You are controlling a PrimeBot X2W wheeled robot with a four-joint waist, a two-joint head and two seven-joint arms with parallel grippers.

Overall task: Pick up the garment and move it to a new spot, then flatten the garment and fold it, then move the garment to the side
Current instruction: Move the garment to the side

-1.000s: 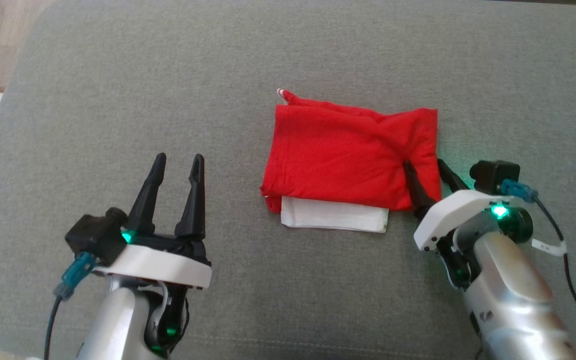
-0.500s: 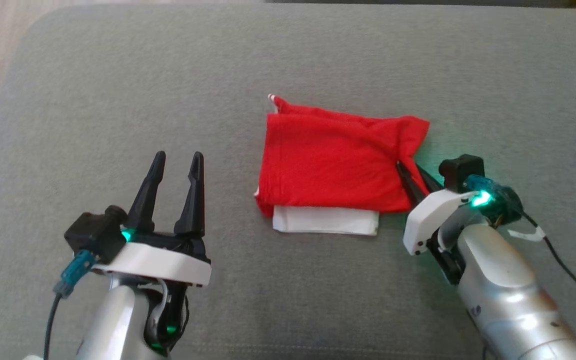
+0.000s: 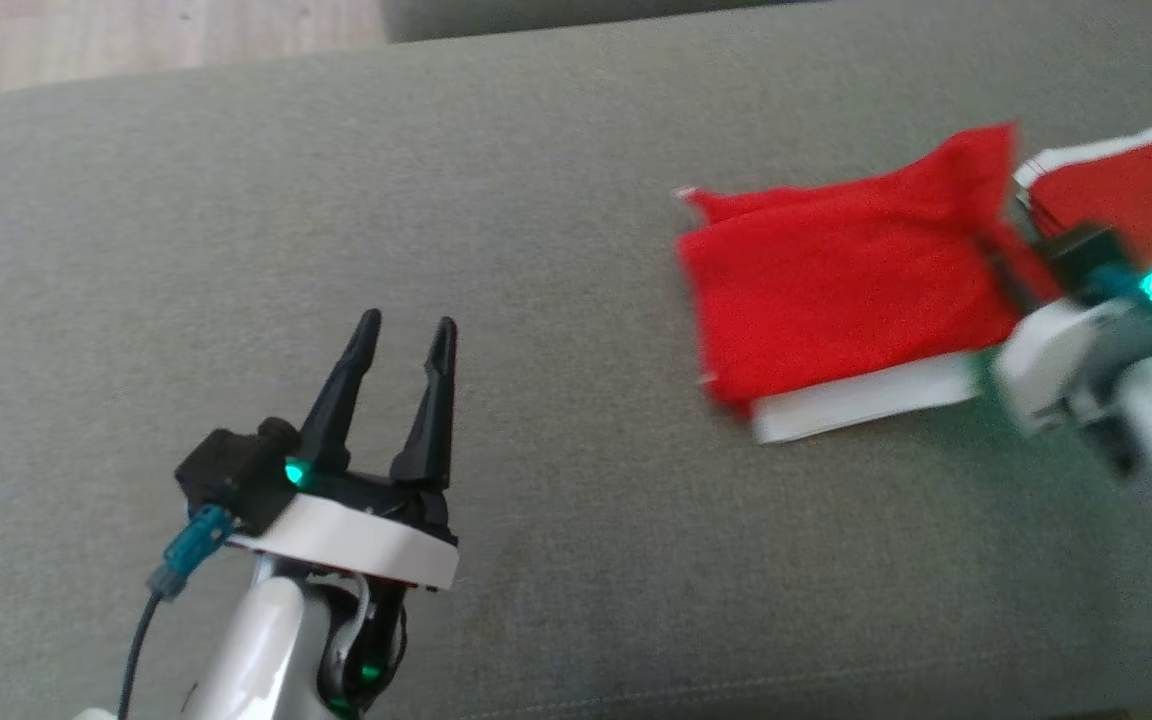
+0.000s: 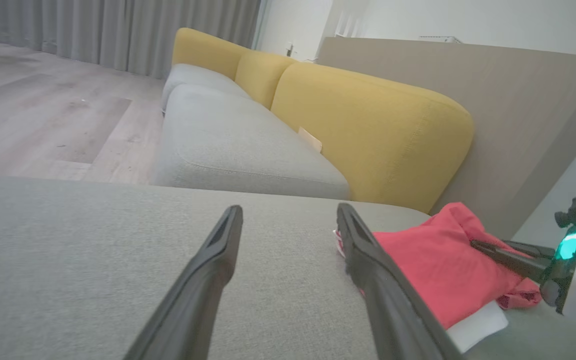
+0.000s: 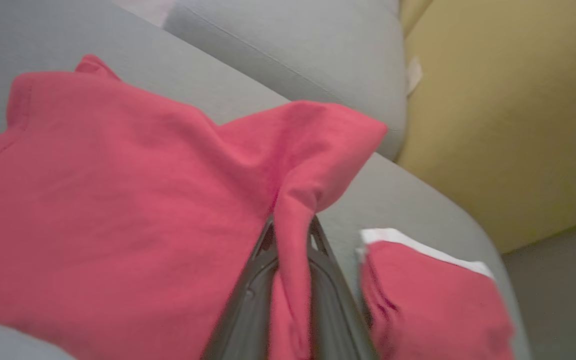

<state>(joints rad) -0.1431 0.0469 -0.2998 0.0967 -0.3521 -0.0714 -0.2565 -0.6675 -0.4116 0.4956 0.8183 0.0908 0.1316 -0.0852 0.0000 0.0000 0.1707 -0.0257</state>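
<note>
Folded red garment [image 3: 836, 290] lies on the grey cushion [image 3: 436, 180], toward its right end. Long axis runs along the cushion's length; a white underlayer peeks out at the near edge.

Right gripper [image 5: 290, 235] is clamped on a raised pleat at the garment's right edge, cloth pinched between both fingers.

Left gripper [image 3: 406, 322] is spread wide and holds nothing, mid-cushion, well apart from the garment.

Right arm is nearer; a sideways drag looks likely.

Second folded red piece [image 3: 1126, 185] sits at the cushion's far right end, just beside the grip, and marks the probable destination. Yellow backrest [image 4: 368, 125] stands beyond the cushion.
</note>
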